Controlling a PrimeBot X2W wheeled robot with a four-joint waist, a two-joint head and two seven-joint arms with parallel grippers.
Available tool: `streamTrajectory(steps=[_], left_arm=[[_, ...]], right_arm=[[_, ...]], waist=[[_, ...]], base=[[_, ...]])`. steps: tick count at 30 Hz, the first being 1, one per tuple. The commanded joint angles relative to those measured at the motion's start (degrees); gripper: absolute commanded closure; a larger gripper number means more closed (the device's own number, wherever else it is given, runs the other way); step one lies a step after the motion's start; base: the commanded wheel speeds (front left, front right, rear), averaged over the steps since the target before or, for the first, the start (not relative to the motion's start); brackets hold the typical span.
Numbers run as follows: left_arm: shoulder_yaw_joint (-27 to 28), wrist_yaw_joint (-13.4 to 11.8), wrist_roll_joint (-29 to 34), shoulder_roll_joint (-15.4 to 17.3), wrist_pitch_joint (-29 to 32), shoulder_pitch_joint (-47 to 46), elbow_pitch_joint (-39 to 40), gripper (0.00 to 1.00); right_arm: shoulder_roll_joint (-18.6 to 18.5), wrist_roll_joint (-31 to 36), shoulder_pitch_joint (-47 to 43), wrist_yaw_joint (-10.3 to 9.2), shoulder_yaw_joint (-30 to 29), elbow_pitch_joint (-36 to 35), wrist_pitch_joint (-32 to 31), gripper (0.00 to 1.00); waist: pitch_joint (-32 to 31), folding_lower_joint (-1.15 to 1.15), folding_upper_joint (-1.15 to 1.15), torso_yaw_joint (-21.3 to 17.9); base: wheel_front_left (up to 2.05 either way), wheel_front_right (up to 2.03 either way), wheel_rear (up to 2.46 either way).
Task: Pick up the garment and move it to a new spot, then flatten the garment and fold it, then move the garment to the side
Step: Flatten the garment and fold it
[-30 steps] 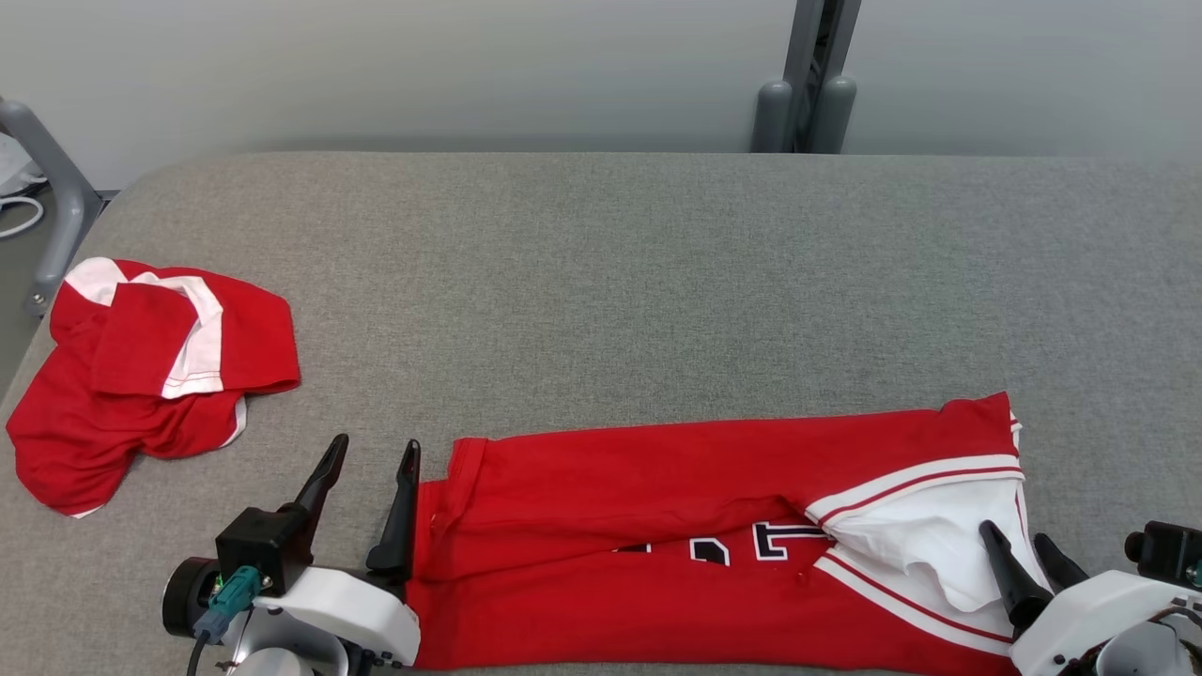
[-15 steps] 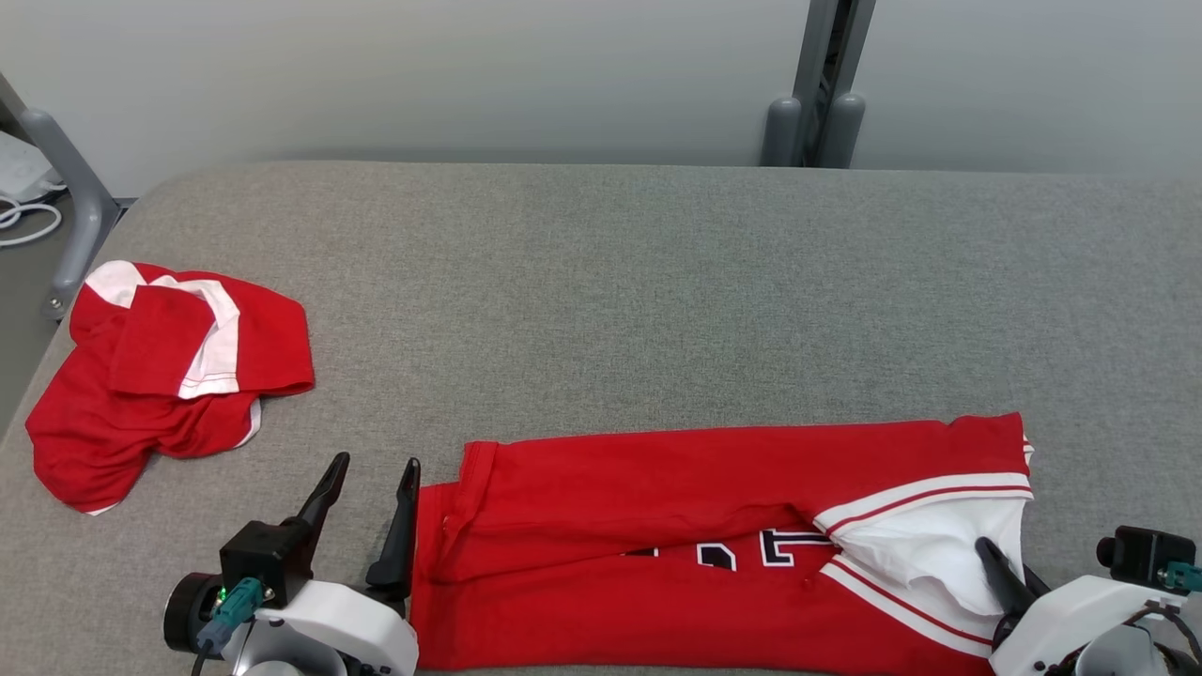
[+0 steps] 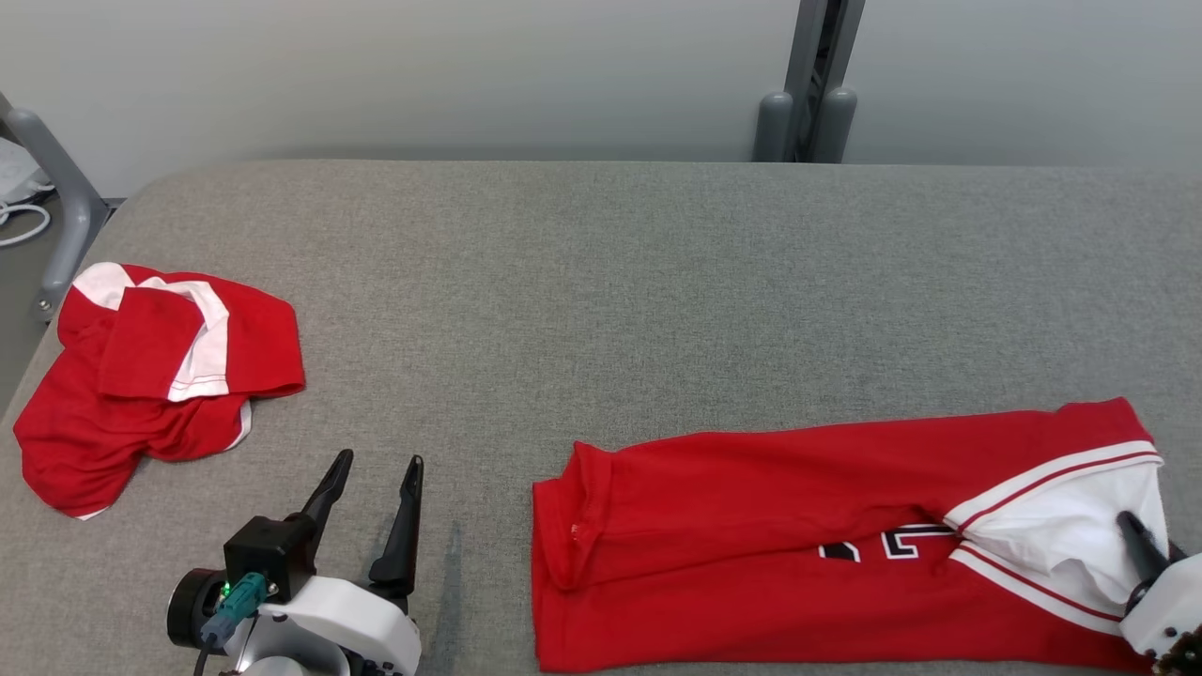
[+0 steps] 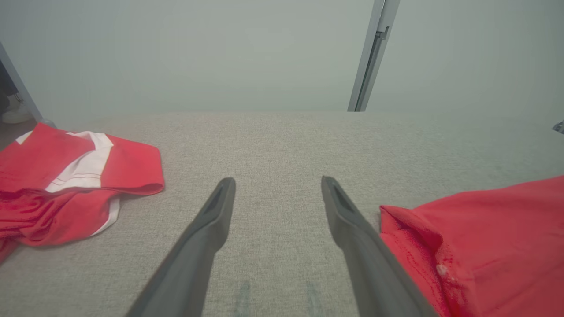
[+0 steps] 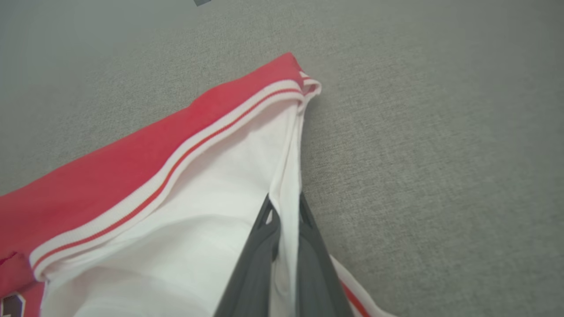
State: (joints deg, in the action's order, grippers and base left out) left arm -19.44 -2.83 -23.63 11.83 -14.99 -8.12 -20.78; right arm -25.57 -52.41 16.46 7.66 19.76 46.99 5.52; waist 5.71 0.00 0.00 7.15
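A folded red garment (image 3: 770,535) with white striped trim and dark lettering lies along the near edge of the grey table (image 3: 601,282). My right gripper (image 3: 1141,549) sits at the garment's white right end, shut on its edge. In the right wrist view the two fingers (image 5: 264,246) pinch the white fabric (image 5: 284,207) between them. My left gripper (image 3: 371,483) stands open at the lower left, a short gap from the garment's left end. The left wrist view shows that red end (image 4: 476,246) beside the right finger (image 4: 352,229), with bare table between the fingers.
A second red and white garment (image 3: 141,376) lies crumpled at the table's left edge, also in the left wrist view (image 4: 66,180). A grey post (image 3: 812,84) stands behind the table, and a grey frame leg (image 3: 52,188) at far left.
My right gripper has shut on the white end and drawn the garment to the right, away from the open left gripper. The head camera shifted slightly.
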Motion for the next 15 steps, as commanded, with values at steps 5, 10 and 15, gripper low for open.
streamTrajectory(steps=[5, 10, 15], left_arm=[[0.44, -0.27, -0.48, 0.29, -0.19, -0.28, -0.38, 0.00], [0.33, -0.53, -0.72, 0.09, -0.19, 0.54, -0.63, 0.00], [0.29, -0.74, -1.01, 0.07, -0.20, 0.98, -0.49, 0.00]], right_arm=[[-2.10, -1.25, 0.98, -0.30, 0.03, 0.71, 0.41, 1.00], [-1.75, -1.24, 0.61, -0.24, 1.68, -0.76, 0.71, 1.00], [-1.12, -0.19, 0.45, -0.20, 4.19, -4.03, 0.99, 1.00]], waist=[[-0.72, 0.00, 0.00, -0.47], [-1.76, 0.00, 0.00, -1.41], [-3.06, 0.00, 0.00, -2.75]], base=[[0.00, 0.00, 0.00], [0.00, 0.00, 0.00], [0.00, 0.00, 0.00]])
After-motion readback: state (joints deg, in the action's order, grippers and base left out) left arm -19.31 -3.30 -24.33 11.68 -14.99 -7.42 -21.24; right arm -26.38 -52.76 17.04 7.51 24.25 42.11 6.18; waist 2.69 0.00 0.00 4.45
